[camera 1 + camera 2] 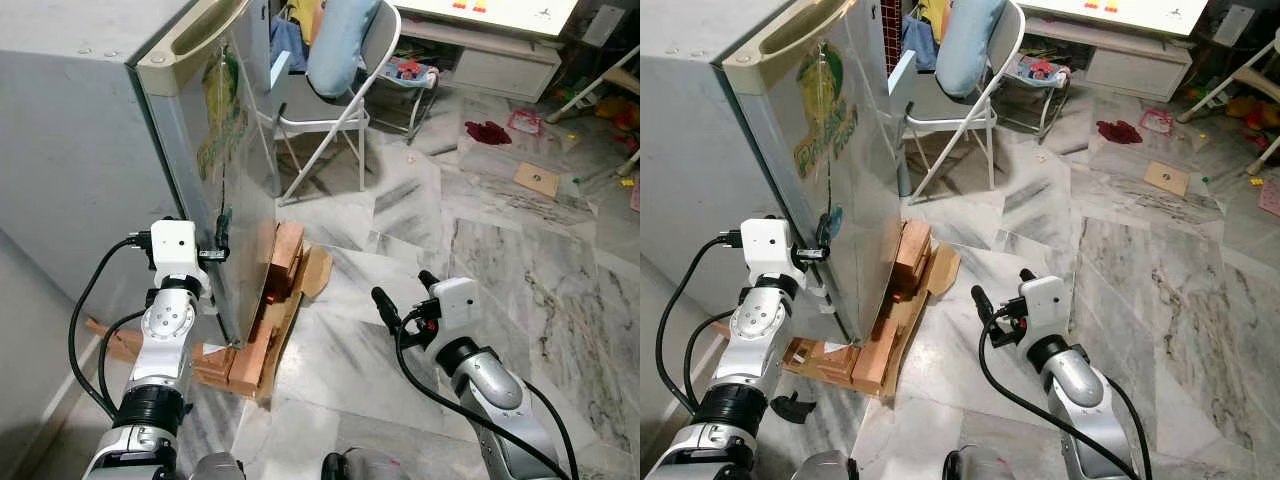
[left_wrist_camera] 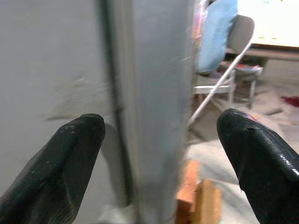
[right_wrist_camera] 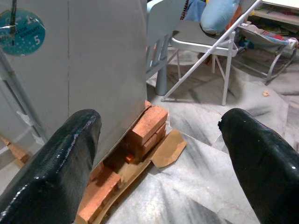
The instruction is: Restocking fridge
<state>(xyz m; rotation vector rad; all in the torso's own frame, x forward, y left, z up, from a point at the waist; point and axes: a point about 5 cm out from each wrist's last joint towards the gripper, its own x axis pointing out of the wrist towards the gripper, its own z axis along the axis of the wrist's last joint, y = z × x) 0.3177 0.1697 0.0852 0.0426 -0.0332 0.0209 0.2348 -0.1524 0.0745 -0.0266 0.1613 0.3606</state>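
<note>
The grey fridge (image 1: 90, 130) stands at 10 o'clock in the head views, its door (image 1: 845, 170) shut and faced with a green-lettered sticker, so nothing of its contents can be seen; a beige handle recess (image 1: 195, 40) runs along the door's top edge. The fridge rests on a stack of red bricks (image 1: 280, 265) with a sheet of cardboard (image 1: 312, 272) beneath, on the marble floor (image 1: 500, 250). The left tool (image 1: 222, 245) is raised at 9 o'clock against the door's free edge, its two black fingers (image 2: 60, 163) spread wide with the edge of the door between them in the left wrist view; whether they touch the metal I cannot tell. The right tool (image 1: 405, 295) hangs low at 5 o'clock over bare floor, well apart from the fridge, its fingers (image 3: 51, 168) also spread wide and gripping nothing; between them the right wrist view shows the bricks, the cardboard and a round teal sticker (image 3: 21, 31) on the door. At 12 o'clock one folding chair (image 1: 340, 100) carries a pale blue cushion (image 1: 340, 40). At 2 o'clock lie a dark red cloth (image 1: 488, 131) and a flat piece of brown card (image 1: 537, 179)
</note>
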